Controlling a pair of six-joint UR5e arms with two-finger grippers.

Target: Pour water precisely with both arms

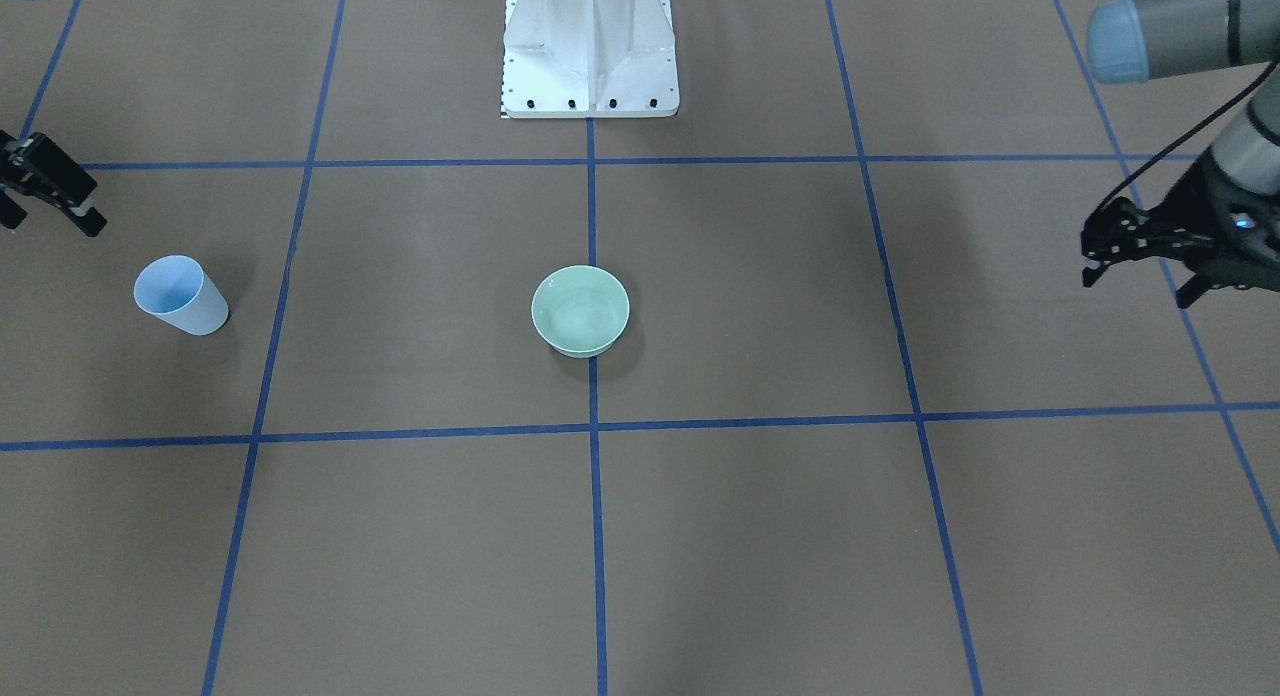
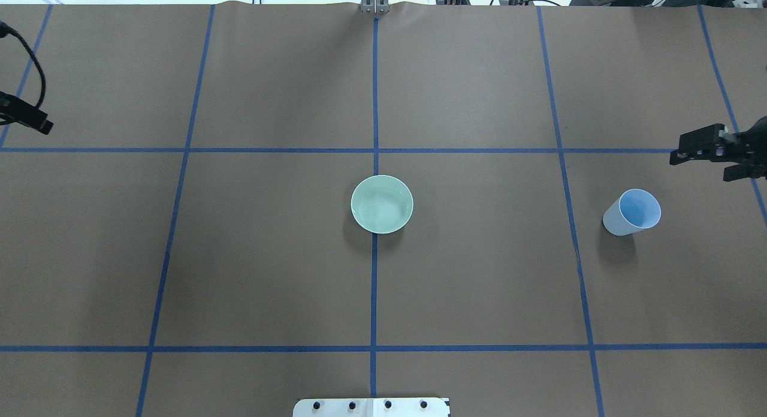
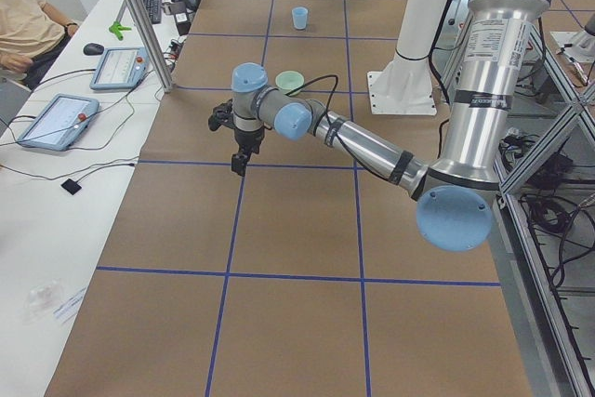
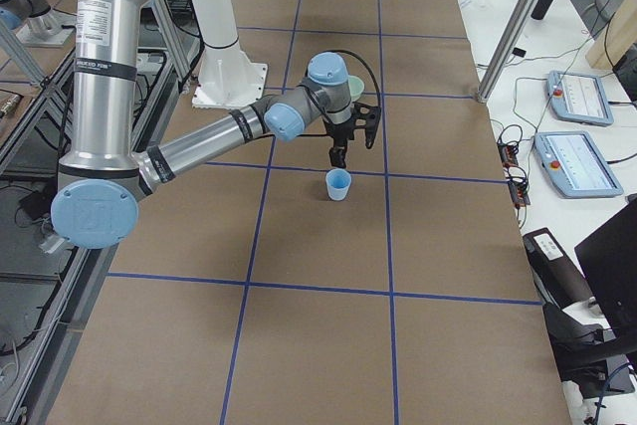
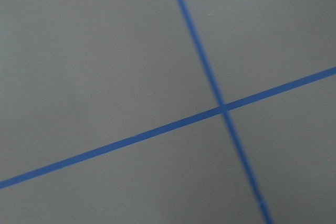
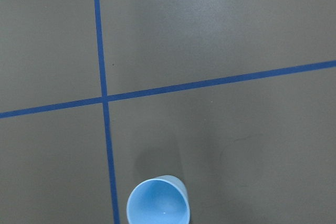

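A light-blue cup (image 2: 632, 212) stands upright on the table's right side. In the right wrist view a tiny white glint low inside the cup (image 6: 157, 204) is the only hint of water. A pale green bowl (image 2: 382, 204) sits at the table's centre on a tape line, with a faint sheen inside. My right gripper (image 2: 701, 165) hovers open just beyond the cup and holds nothing. My left gripper (image 1: 1135, 281) hangs open and empty over bare table at the far left, well away from the bowl (image 1: 580, 311) and the cup (image 1: 182, 296).
Brown paper with a blue tape grid (image 2: 375, 285) covers the table. The white pedestal base (image 1: 590, 51) stands at the robot's edge. In the exterior left view a person (image 3: 23, 20) sits beside tablets (image 3: 56, 120) on a white side desk.
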